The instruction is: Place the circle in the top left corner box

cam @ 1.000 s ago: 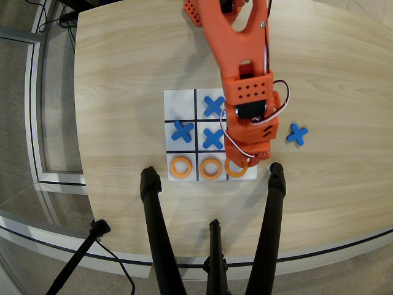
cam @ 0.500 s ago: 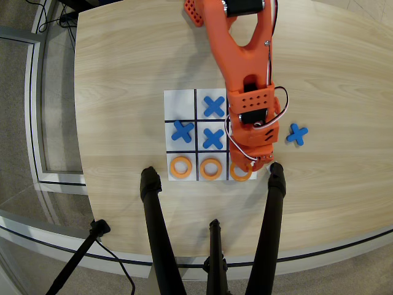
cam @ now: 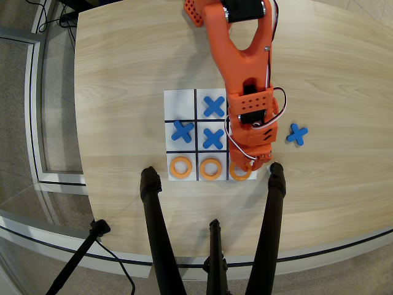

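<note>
Looking straight down in the overhead view, the orange plastic robot arm (cam: 241, 55) reaches from the top centre of the frame down over the right column of the white three-by-three board with black grid lines (cam: 180, 103). Its hand (cam: 253, 165) sits low over the bottom right cell, right on top of a flat orange ring (cam: 239, 174) that peeks out from under it, partly covered. Whether the fingers are closed on that ring or merely poised over it, I cannot tell; the arm's body hides the gap.

Two more flat orange rings lie in the bottom row: one in the bottom left cell (cam: 181, 167), one in the bottom middle cell (cam: 210, 168), each sitting inside its lines. Blue X-shaped pieces fill the top middle cell (cam: 214, 106), the middle left cell (cam: 182, 131) and the centre cell (cam: 213, 138). A fourth blue X (cam: 297, 133) rests off the board on the pale wood-grain counter (cam: 123, 74), to the right of the arm. The upper left corner cell (cam: 180, 104) is bare white. Black tripod legs (cam: 153, 233) rise from the bottom edge of the frame.
</note>
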Available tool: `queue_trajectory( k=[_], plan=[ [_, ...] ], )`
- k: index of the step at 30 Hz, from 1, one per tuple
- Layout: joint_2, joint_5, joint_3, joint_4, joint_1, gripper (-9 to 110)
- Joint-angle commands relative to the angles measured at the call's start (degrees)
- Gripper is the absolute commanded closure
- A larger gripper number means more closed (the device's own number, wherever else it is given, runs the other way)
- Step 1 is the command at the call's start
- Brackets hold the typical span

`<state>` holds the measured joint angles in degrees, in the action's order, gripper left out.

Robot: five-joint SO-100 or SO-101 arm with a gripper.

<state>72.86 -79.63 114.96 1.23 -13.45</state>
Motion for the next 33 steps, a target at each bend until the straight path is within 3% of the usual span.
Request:
queue_trajectory(
  k=[1,33],
  plan=[
    [0.35,-0.18,-0.53,0.62,-0.09,102],
    [4.39,1.49,-1.85,-5.54,-0.35,97]
  ],
)
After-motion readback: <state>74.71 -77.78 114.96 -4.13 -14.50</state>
